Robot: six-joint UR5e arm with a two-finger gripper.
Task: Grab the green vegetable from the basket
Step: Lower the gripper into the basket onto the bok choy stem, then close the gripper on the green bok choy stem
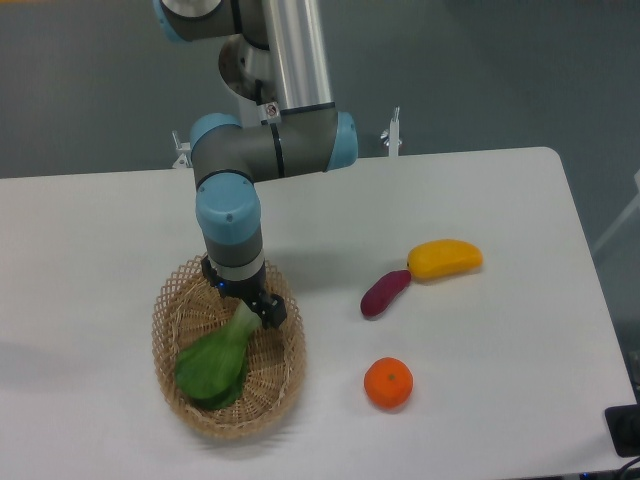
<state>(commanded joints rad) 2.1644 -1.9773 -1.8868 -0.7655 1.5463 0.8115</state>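
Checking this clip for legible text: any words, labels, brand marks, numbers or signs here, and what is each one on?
No text can be read.
Small square sticker on the arm's upper joint: a mark on it, too small and blurred to read.
Nothing printed shows on the basket, the green vegetable, the gripper or the table.

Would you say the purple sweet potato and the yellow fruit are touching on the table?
Touching. The fixed camera shows the upper tip of the purple sweet potato meeting the left end of the yellow fruit, with no table visible between them.
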